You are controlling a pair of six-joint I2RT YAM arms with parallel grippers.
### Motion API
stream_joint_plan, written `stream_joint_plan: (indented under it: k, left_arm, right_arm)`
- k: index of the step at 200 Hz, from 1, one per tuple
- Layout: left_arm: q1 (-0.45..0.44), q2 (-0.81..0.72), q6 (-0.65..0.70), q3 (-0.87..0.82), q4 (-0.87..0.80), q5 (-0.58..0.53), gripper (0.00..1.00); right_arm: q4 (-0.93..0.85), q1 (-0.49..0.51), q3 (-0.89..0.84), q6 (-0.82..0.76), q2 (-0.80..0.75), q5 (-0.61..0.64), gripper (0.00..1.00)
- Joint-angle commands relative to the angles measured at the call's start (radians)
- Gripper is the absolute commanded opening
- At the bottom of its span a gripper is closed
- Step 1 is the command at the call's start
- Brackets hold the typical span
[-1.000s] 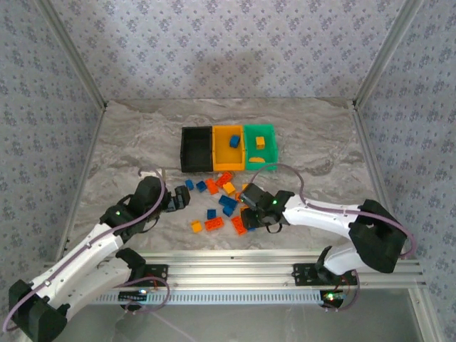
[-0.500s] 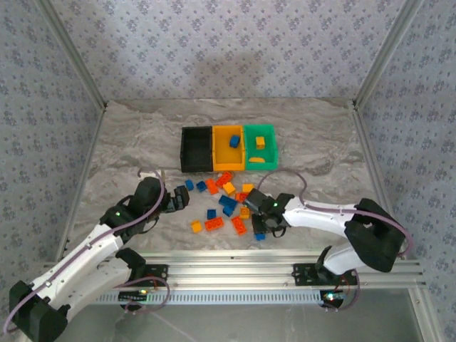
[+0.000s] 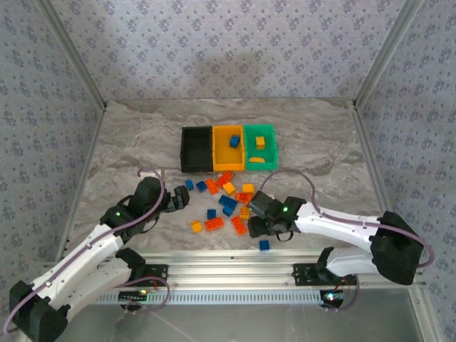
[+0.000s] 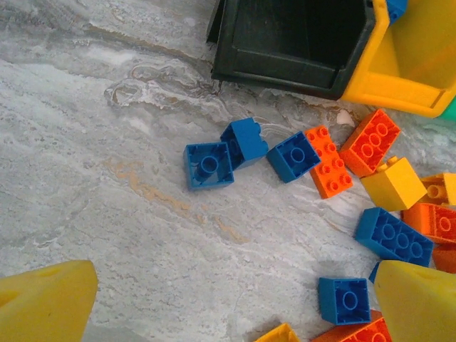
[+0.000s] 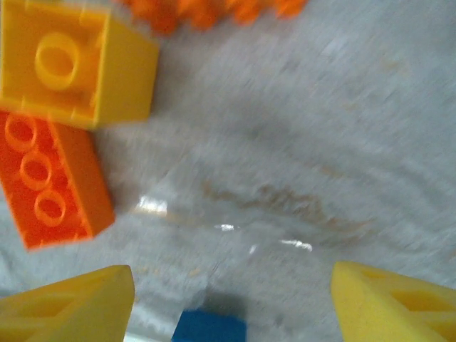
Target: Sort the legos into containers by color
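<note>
The containers stand in a row at mid-table: black [image 3: 196, 149], yellow-orange [image 3: 228, 148] with a blue brick inside, and green [image 3: 260, 135] with yellow pieces. Blue, orange and yellow legos [image 3: 226, 201] lie scattered in front of them. My left gripper [image 3: 179, 199] hovers open at the pile's left edge, its yellow fingers [image 4: 43, 299] wide over bare table, blue legos [image 4: 209, 164] ahead. My right gripper [image 3: 255, 221] is open at the pile's right side. A blue brick [image 3: 264, 244] lies loose just off its fingers [image 5: 71, 306], toward the table's near edge, apart from an orange brick [image 5: 50, 185] and a yellow one [image 5: 71, 64].
The black bin [image 4: 296, 39] and yellow bin [image 4: 420, 64] sit just beyond the left gripper's legos. A metal rail [image 3: 235, 267] runs along the table's near edge, close to the loose blue brick. Patterned walls enclose the marble table [image 3: 142, 142].
The right gripper has opened and shifted slightly right; the blue brick that was at its fingers now lies on the table near the front edge. The left arm has not moved.
</note>
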Motion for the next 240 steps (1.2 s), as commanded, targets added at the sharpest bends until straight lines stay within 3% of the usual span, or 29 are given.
stream_joint_plan:
  k: [1, 26, 89, 130, 162, 198, 240]
  left_arm:
    - [0.008, -0.009, -0.013, -0.013, 0.012, 0.0, 0.99]
    - [0.008, -0.01, -0.022, -0.025, 0.022, 0.001, 1.0]
    - [0.012, -0.011, -0.018, -0.022, 0.008, -0.001, 1.0]
    - [0.013, -0.011, -0.023, -0.019, 0.013, -0.01, 1.0]
    - [0.013, -0.011, -0.02, -0.016, 0.02, -0.017, 1.0]
    - [0.016, -0.009, -0.035, -0.013, 0.007, -0.03, 1.0]
    - [0.025, 0.002, -0.043, 0.005, -0.025, -0.037, 0.99]
  right_arm:
    - [-0.075, 0.054, -0.005, 0.071, 0.03, -0.049, 0.75]
    - [-0.046, 0.081, -0.03, 0.091, 0.072, -0.038, 0.69]
    - [0.006, 0.083, -0.052, 0.091, 0.096, -0.04, 0.37]
    - [-0.089, 0.034, 0.035, 0.04, -0.002, 0.014, 0.32]
    - [-0.077, -0.117, 0.182, -0.099, -0.021, 0.028, 0.31]
    - [0.063, -0.248, 0.434, -0.25, 0.161, 0.037, 0.32]
    - [0.186, -0.358, 0.775, -0.286, 0.485, 0.029, 0.33]
